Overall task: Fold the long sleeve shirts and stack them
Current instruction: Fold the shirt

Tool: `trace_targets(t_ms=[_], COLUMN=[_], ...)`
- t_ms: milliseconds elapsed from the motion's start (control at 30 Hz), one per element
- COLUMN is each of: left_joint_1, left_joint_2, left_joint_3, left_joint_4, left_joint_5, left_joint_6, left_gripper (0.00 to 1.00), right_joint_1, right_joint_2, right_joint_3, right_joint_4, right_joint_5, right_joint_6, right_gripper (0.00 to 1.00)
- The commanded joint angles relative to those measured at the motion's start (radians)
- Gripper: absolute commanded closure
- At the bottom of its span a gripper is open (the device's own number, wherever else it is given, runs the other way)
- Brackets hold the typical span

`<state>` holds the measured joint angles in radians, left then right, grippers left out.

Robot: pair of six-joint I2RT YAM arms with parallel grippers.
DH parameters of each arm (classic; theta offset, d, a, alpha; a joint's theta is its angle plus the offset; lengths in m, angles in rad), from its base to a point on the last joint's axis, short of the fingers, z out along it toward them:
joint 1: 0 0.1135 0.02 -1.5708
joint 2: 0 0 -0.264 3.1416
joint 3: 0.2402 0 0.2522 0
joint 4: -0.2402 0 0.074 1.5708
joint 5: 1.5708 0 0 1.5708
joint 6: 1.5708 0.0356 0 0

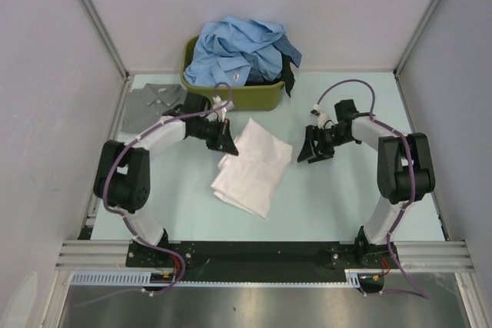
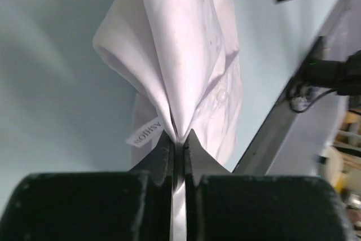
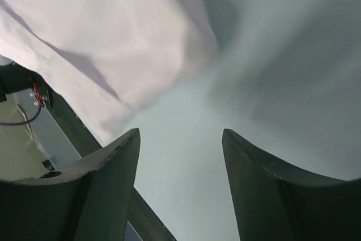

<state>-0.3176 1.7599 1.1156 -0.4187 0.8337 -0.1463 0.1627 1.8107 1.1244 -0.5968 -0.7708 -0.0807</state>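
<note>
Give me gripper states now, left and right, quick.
Left gripper: closed on a fold of the white shirt.
Right gripper: open, holding nothing.

- This is a robotics lab test cell. Plain pale panels wall in the table at 9, 12 and 3 o'clock.
- Bare aluminium profile posts stand in the corners at 11 and 1 o'clock.
- The left arm and right arm are bolted to a black base rail at 6 o'clock, with a brushed metal sheet below it.
- An olive tub heaped with blue shirts sits at 12 o'clock.
</note>
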Motion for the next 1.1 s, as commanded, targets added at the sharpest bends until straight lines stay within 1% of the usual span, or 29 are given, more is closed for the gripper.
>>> trace_targets(t_ms=[0, 33, 67, 133, 167, 233, 300, 333, 367, 400, 433, 500, 533, 567, 600, 700, 767, 800, 833, 867, 900, 933, 967, 1000, 1033, 1067], left_joint_1=[0.04, 0.035, 0.034, 0.008, -0.009, -0.067, -0.116, -0.168, -0.196, -0.225, -0.291, -0.351, -0.413, -0.443, -0.489, -0.541, -0.563, -0.572, -0.587, -0.594, -0.606, -0.613, -0.617, -0.621, -0.621, -0.621], left_joint_2=[-0.157, -0.172, -0.171, -0.145, -0.131, -0.106, -0.093, -0.077, -0.042, -0.015, 0.012, 0.091, 0.122, 0.185, 0.206, 0.274, 0.299, 0.32, 0.329, 0.338, 0.348, 0.348, 0.343, 0.334, 0.293, 0.265], left_joint_3=[0.258, 0.31, 0.423, 0.525, 0.602, 0.644, 0.645, 0.641, 0.626, 0.615, 0.609, 0.589, 0.587, 0.587, 0.586, 0.598, 0.659, 0.676, 0.711, 0.727, 0.74, 0.757, 0.763, 0.767, 0.751, 0.731], left_joint_4=[-0.401, -0.504, -0.556, -0.69, -0.725, -0.771, -0.766, -0.749, -0.743, -0.714, -0.698, -0.626, -0.611, -0.595, -0.55, -0.458, -0.431, -0.41, -0.407, -0.404, -0.404, -0.405, -0.405, -0.407, -0.402, -0.382], left_joint_5=[-0.278, -0.374, -0.415, -0.497, -0.572, -0.643, -0.691, -0.696, -0.69, -0.686, -0.682, -0.651, -0.648, -0.642, -0.615, -0.552, -0.542, -0.541, -0.536, -0.524, -0.512, -0.484, -0.457, -0.431, -0.366, -0.351], left_joint_6=[0.302, 0.332, 0.356, 0.416, 0.436, 0.462, 0.442, 0.432, 0.421, 0.395, 0.378, 0.309, 0.283, 0.236, 0.211, 0.099, 0.058, 0.051, 0.047, 0.045, 0.044, 0.044, 0.05, 0.053, 0.059, 0.076], left_gripper=[1.0, 1.0, 1.0, 1.0, 1.0, 1.0, 1.0, 1.0, 1.0, 1.0, 1.0, 1.0, 1.0, 1.0, 1.0, 1.0, 0.98, 0.94, 0.84, 0.78, 0.64, 0.59, 0.57, 0.44, 0.41, 0.4], right_joint_1=[-0.074, -0.081, -0.092, -0.101, -0.112, -0.12, -0.141, -0.149, -0.155, -0.187, -0.201, -0.241, -0.256, -0.268, -0.297, -0.342, -0.356, -0.361, -0.364, -0.364, -0.364, -0.364, -0.364, -0.364, -0.364, -0.364], right_joint_2=[-0.082, -0.094, -0.097, -0.102, -0.105, -0.103, -0.1, -0.096, -0.087, -0.079, -0.073, -0.057, -0.053, -0.05, -0.05, -0.076, -0.1, -0.131, -0.145, -0.158, -0.184, -0.198, -0.209, -0.218, -0.241, -0.254], right_joint_3=[0.025, 0.023, 0.02, 0.021, 0.018, 0.018, 0.009, 0.008, 0.003, -0.006, -0.015, -0.049, -0.061, -0.07, -0.083, -0.12, -0.155, -0.169, -0.204, -0.222, -0.247, -0.268, -0.309, -0.327, -0.345, -0.383], right_joint_4=[-0.058, -0.061, -0.07, -0.077, -0.081, -0.08, -0.072, -0.069, -0.067, -0.067, -0.069, -0.066, -0.073, -0.08, -0.089, -0.126, -0.147, -0.147, -0.147, -0.141, -0.13, -0.104, -0.089, -0.08, -0.046, -0.025], right_joint_5=[-0.041, -0.047, -0.05, -0.061, -0.065, -0.081, -0.102, -0.111, -0.119, -0.142, -0.153, -0.177, -0.185, -0.196, -0.205, -0.214, -0.216, -0.219, -0.22, -0.232, -0.234, -0.236, -0.242, -0.242, -0.245, -0.239], right_joint_6=[-0.025, -0.028, -0.031, -0.034, -0.027, -0.01, 0.033, 0.048, 0.076, 0.085, 0.104, 0.137, 0.147, 0.156, 0.16, 0.167, 0.171, 0.177, 0.193, 0.208, 0.228, 0.283, 0.307, 0.337, 0.387, 0.421], right_gripper=[0.34, 0.34, 0.34, 0.34, 0.34, 0.34, 0.33, 0.33, 0.33, 0.33, 0.32, 0.32, 0.32, 0.32, 0.32, 0.31, 0.3, 0.29, 0.28, 0.27, 0.25, 0.24, 0.21, 0.2, 0.19, 0.17])
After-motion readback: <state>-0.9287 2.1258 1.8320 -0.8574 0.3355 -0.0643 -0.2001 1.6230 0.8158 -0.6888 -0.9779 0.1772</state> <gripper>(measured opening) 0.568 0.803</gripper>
